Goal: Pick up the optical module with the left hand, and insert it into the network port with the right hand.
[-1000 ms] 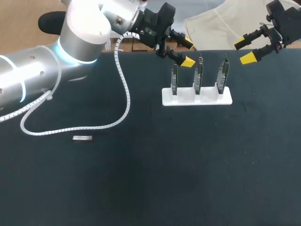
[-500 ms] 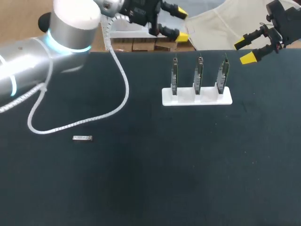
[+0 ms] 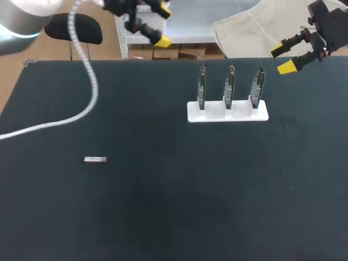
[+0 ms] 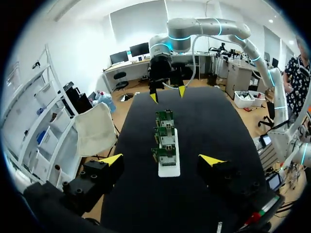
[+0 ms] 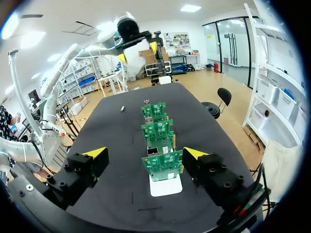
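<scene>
We are looking at a white rack (image 3: pixel 228 112) standing far right on the black table (image 3: pixel 174 217), carrying three green circuit boards (image 3: pixel 230 84) upright in its slots, side by side. The optical module (image 3: pixel 95 159) is lying flat at the left, well apart. Our left gripper (image 3: pixel 162 25) is hanging past the far edge and our right gripper (image 3: pixel 283 58) at the far right, both spreading their fingers wide, holding nothing.

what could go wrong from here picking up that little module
The optical module is small and lies flat on the dark table, far from the open left gripper; a pinch may slip or miss.
The left arm's white cable hangs over the table near it and might sweep it.
The open right gripper sits close to the rightmost board and might bump it.
</scene>
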You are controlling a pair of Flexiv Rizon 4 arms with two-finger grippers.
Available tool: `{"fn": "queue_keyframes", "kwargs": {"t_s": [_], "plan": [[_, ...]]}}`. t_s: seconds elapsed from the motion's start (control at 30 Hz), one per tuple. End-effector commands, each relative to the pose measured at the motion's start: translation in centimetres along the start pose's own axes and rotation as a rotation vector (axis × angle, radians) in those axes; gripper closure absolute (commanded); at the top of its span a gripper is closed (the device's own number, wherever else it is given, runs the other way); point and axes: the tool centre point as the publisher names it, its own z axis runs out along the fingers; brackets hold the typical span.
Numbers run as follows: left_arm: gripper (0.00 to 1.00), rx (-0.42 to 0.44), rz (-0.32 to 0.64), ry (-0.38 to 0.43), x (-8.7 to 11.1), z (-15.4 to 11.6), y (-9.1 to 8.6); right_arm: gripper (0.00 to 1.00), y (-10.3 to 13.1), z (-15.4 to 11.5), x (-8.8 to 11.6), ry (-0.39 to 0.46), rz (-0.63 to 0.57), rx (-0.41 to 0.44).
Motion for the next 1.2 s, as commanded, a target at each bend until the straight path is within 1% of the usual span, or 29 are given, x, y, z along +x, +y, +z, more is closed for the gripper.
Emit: {"fn": "queue_keyframes", "kwargs": {"t_s": [0.03, 0.1, 0.17, 0.2, 0.23, 0.3, 0.33, 0.4, 0.93, 0.97, 1.03, 1.07, 1.1, 1.13, 1.17, 1.2], "plan": [[0.0, -0.161, -0.024, 0.053, 2.7, -6.3, -7.4, 0.0, 0.1, 0.0, 0.0, -0.001, -0.001, 0.002], [0.0, -0.175, -0.028, 0.052, 3.3, -7.0, -8.6, 0.0, 0.1, 0.0, 0.0, -0.001, -0.001, 0.002], [0.0, -0.179, -0.044, 0.082, 4.6, -8.1, -10.0, 0.0, 0.1, 0.0, 0.0, -0.001, -0.001, 0.002], [0.0, -0.181, -0.042, 0.095, 4.9, -8.3, -10.3, 0.0, 0.1, 0.0, 0.0, -0.001, -0.001, 0.002], [0.0, -0.18, -0.055, 0.12, 5.5, -8.7, -11.1, 0.0, 0.1, 0.0, 0.0, -0.001, -0.001, 0.002], [0.0, -0.187, -0.066, 0.12, 6.6, -9.4, -12.1, 0.0, 0.1, 0.0, 0.0, -0.001, -0.001, 0.002], [0.0, -0.194, -0.076, 0.129, 7.0, -9.6, -12.8, 0.0, 0.1, 0.0, 0.0, -0.001, -0.001, 0.002], [0.0, -0.223, -0.073, 0.105, 7.4, -10.1, -13.6, 0.0, 0.1, 0.0, 0.0, -0.001, -0.001, 0.002], [0.0, -0.223, -0.073, 0.105, 7.4, -10.1, -13.6, 0.0, 0.1, 0.0, 0.0, -0.001, -0.001, 0.002], [0.0, -0.199, -0.011, 0.09, 6.6, -9.5, -13.0, 0.0, 0.1, 0.0, 0.0, -0.001, -0.001, 0.002], [0.0, -0.166, 0.036, 0.191, 5.9, -8.6, -12.6, 0.0, 0.1, 0.0, 0.0, -0.001, -0.001, 0.002], [0.0, -0.153, 0.074, 0.245, 5.8, -8.2, -12.8, 0.0, 0.1, 0.0, 0.0, -0.001, -0.001, 0.002], [0.0, -0.14, 0.077, 0.269, 6.0, -7.9, -13.1, 0.0, 0.1, 0.0, 0.0, -0.001, -0.001, 0.002], [0.0, -0.118, 0.105, 0.289, 6.3, -7.5, -13.5, 0.0, 0.1, 0.0, 0.0, -0.001, -0.001, 0.002], [0.0, -0.082, 0.138, 0.325, 6.6, -7.1, -14.1, 0.0, 0.1, 0.0, 0.0, -0.001, -0.001, 0.002], [0.0, -0.073, 0.142, 0.357, 7.0, -6.7, -14.8, 0.0, 0.1, 0.0, 0.0, -0.001, -0.001, 0.002]]}}
